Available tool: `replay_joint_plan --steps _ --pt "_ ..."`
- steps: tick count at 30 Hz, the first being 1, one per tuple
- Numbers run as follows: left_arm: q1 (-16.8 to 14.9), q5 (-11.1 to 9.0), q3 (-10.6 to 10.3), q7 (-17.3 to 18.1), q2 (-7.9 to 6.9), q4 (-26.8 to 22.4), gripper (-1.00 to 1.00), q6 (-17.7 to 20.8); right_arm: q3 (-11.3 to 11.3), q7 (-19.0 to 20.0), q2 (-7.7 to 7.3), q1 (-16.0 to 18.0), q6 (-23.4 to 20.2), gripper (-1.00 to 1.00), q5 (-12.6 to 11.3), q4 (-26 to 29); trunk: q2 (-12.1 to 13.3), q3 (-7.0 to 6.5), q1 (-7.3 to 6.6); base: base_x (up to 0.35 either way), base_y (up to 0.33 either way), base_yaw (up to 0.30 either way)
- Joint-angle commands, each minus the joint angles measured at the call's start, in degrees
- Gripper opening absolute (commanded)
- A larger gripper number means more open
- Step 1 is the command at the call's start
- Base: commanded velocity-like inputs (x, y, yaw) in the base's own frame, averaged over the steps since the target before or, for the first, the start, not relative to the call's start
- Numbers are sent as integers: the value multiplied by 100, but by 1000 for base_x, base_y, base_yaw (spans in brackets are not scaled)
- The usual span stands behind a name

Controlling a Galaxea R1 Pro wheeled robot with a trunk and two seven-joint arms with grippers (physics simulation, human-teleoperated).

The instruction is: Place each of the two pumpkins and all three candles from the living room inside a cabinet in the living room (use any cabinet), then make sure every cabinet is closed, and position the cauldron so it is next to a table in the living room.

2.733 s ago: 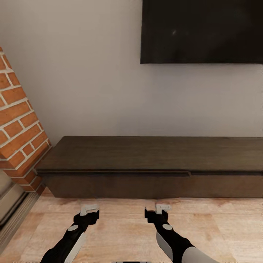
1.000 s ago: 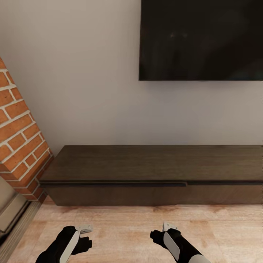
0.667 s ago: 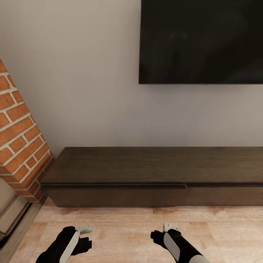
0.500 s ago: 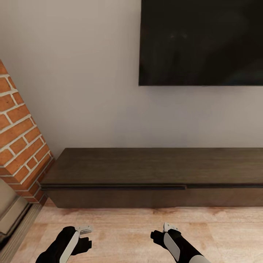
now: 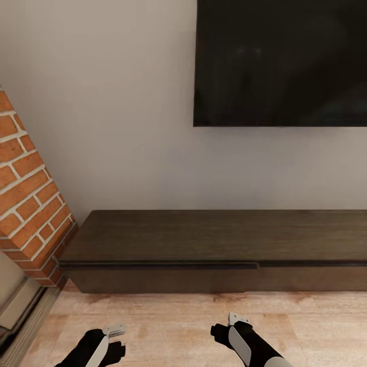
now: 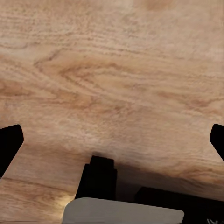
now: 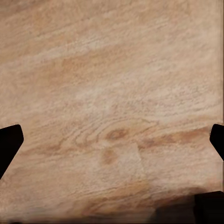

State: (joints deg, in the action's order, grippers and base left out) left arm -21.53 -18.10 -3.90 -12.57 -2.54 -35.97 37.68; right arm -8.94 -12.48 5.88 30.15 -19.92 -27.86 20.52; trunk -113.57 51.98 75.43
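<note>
Both claws hang low in front of me in the head view: my left claw at the lower left and my right claw at the lower right, each over the pale wooden floor and well short of the cabinet. From this angle I cannot tell how their jaws stand. The cabinet is a long, low, dark brown unit set against the grey wall; its flat fronts are all closed and its top is bare. A large black screen is mounted on the wall above the cabinet's right part. A red brick pillar rises at the left, just beside the cabinet's left end.

Looking along my left claw in the left wrist view, the two dark fingertips sit at opposite edges, spread wide with nothing between them but floor boards. Part of my own dark and grey body shows beneath.

Along my right claw in the right wrist view, the fingertips are likewise far apart, empty, with grained floor between them.
</note>
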Motion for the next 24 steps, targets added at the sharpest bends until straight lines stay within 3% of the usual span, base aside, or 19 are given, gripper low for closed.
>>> replay_joint_plan --steps 1,5,10,16,24 --pt "0 2 4 0 -4 158 100 -162 -3 0 0 0 -1 100 0 -29 42 -19 -23 0 0 0" --pt "0 7 -13 0 -10 625 100 -768 -6 0 1 0 2 100 -2 -94 202 -91 -111 0 0 0" --pt "0 18 -26 7 -40 1518 100 -1790 -18 0 15 0 14 100 6 -249 403 -180 -220 0 0 0" --pt "0 28 -58 10 -43 2117 100 -2563 -20 0 35 1 179 100 1 -307 643 -288 -352 0 0 0" --pt "0 27 -74 68 -49 2407 100 -2883 -17 -6 53 0 690 100 -5 -799 924 -414 -506 0 0 0"
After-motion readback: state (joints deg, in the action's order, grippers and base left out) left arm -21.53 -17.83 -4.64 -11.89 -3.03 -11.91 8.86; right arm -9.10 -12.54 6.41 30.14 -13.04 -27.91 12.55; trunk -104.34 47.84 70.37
